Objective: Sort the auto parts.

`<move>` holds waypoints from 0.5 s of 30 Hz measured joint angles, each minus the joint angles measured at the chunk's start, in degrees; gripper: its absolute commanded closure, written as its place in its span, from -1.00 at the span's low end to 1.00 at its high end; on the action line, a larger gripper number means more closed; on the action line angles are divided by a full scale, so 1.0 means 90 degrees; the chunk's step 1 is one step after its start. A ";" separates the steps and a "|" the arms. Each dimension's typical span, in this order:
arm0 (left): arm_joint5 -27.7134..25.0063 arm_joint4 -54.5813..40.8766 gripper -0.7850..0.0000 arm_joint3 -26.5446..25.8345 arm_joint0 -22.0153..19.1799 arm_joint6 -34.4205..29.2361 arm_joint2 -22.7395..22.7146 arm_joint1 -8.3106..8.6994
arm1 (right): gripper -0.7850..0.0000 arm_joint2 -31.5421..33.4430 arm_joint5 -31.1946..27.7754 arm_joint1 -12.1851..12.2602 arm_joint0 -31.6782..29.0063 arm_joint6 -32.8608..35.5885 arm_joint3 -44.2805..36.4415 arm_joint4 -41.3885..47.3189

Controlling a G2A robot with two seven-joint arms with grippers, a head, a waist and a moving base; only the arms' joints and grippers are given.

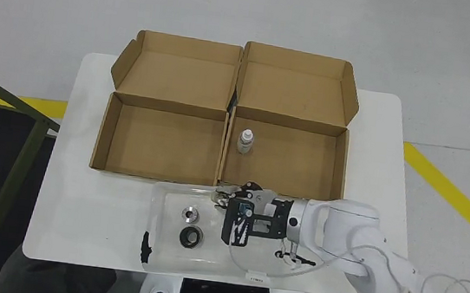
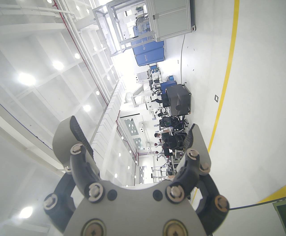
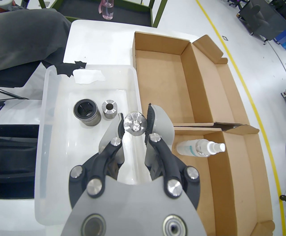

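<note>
Silver part [image 3: 134, 127] gripped by right gripper [image 3: 135, 119], bearing [image 3: 86, 112] and bushing [image 3: 108, 110] nearby, left gripper [image 2: 134, 126] agape.

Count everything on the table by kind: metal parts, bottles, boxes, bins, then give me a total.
Metal parts: 3 (bearing, bushing, silver part between the right gripper fingers)
Spray bottle: 1
Cardboard boxes: 2 (empty box, box holding the bottle)
Clear bin: 1
Total: 7
</note>
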 measured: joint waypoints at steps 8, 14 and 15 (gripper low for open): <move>0.0000 0.0000 -1.00 0.0000 0.0000 0.0000 0.0000 0.0000 | 1.00 0.0265 0.0169 0.0015 -0.0047 -0.0266 -0.0187 -0.0199; 0.0000 0.0000 -1.00 0.0000 0.0000 0.0000 0.0000 0.0000 | 1.00 0.0495 0.0237 0.0032 -0.0112 -0.0452 -0.0200 -0.0200; 0.0000 0.0000 -1.00 0.0000 0.0000 0.0000 0.0000 0.0000 | 1.00 0.0534 0.0243 0.0035 -0.0118 -0.0492 -0.0183 -0.0191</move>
